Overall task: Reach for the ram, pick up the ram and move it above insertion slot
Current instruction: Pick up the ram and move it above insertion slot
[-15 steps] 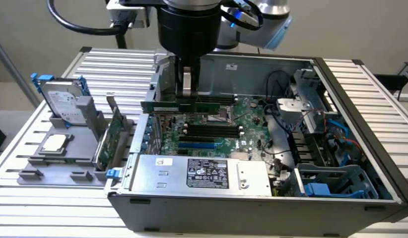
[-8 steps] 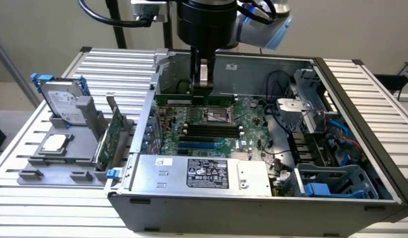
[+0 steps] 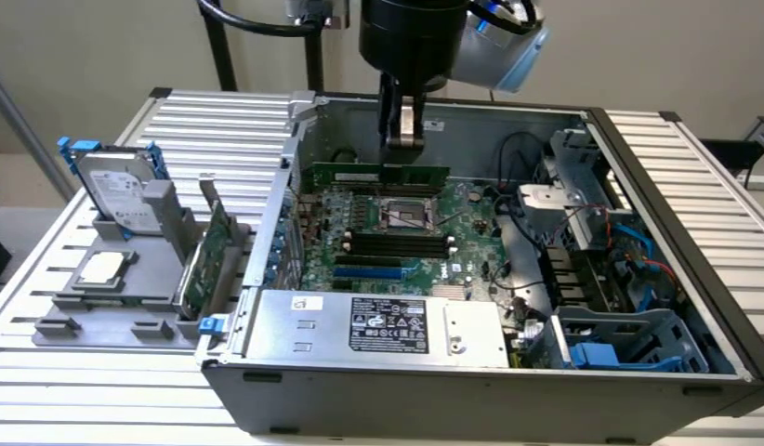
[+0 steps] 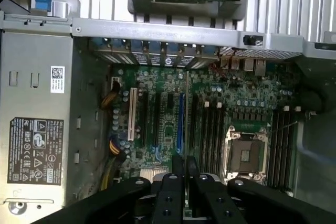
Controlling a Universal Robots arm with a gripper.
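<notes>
Ram held above the motherboard

Pincer (image 3: 404,141) hangs from the arm at the upper centre of the exterior frame, inside the open computer case (image 3: 679,279). Its fingers are closed on the ram (image 3: 378,174), gripping the top edge of the stick near its middle. The ram (a long green strip with dark chips) lies level and edge-up, clear of the board beneath it, near the back wall of the case.

Below the ram sits the motherboard (image 3: 395,232) with its CPU socket (image 3: 404,214) and a row of dark memory slots (image 3: 395,246) lower in the frame. In the wrist view the pincer (image 4: 185,169) appears at the lower centre, its fingers (image 4: 177,162) pressed close together, with the motherboard (image 4: 210,114) and the memory slots (image 4: 210,129) beyond them.

A power supply (image 3: 382,325) with a label fills the lower centre of the exterior frame. At the left of that frame, outside the case, a hard drive (image 3: 119,190) and an expansion card (image 3: 208,255) stand in a grey holder (image 3: 110,311) on the slatted bench (image 3: 59,372).
</notes>
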